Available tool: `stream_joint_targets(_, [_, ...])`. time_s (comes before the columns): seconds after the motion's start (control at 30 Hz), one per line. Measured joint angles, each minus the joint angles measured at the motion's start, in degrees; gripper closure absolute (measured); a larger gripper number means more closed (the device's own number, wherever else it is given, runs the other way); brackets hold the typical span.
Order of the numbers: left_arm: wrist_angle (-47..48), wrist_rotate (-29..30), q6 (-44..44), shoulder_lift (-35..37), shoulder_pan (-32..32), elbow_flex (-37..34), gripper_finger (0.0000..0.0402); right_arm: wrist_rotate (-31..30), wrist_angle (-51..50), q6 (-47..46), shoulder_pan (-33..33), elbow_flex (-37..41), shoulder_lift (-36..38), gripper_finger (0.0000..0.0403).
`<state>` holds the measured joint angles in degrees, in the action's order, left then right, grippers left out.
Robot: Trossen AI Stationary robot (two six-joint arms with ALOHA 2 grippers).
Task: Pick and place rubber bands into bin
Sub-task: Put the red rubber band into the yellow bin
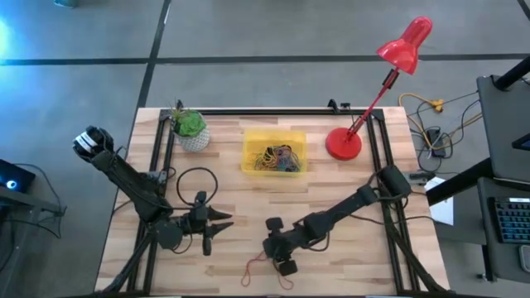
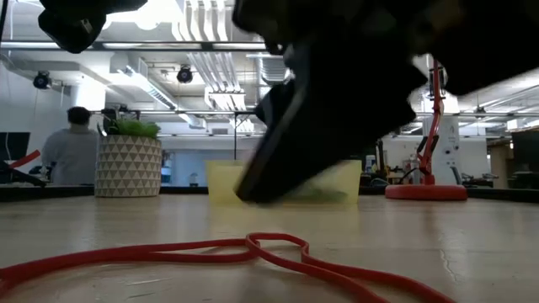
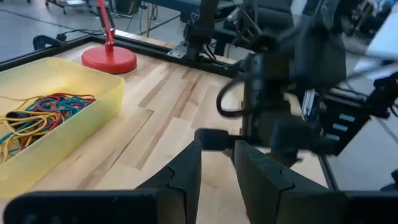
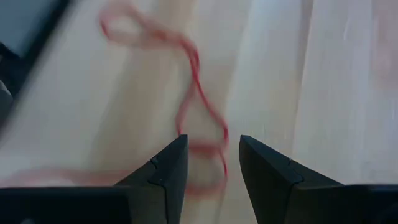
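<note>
At lower left the left gripper (image 1: 217, 225) hovers with fingers narrowly parted, holding nothing. At lower centre the right gripper (image 1: 284, 263) hangs, fingers apart, over a red rubber band (image 1: 258, 270). Upper centre, the bin (image 1: 274, 135) holds tangled rubber bands (image 1: 277, 157).

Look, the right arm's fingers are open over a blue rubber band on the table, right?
Not quite: the rubber band under the right gripper is red, not blue. The right wrist view shows it between the open fingers, lying on the table.
</note>
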<state>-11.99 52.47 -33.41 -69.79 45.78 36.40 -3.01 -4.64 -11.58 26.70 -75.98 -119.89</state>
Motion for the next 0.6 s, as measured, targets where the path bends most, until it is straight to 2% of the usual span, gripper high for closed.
stream_joint_targets(0.17, [-0.1,0.11,-0.84,-0.2,-0.19,0.0,0.032,0.1,-5.83,-1.68,0.04,-1.68,-1.98,0.0277])
stream_joint_targets(0.6, [0.03,0.39,-0.76,-0.29,-0.94,-0.07,0.032,0.09,-10.47,-8.68,0.02,-1.69,-1.8,0.03])
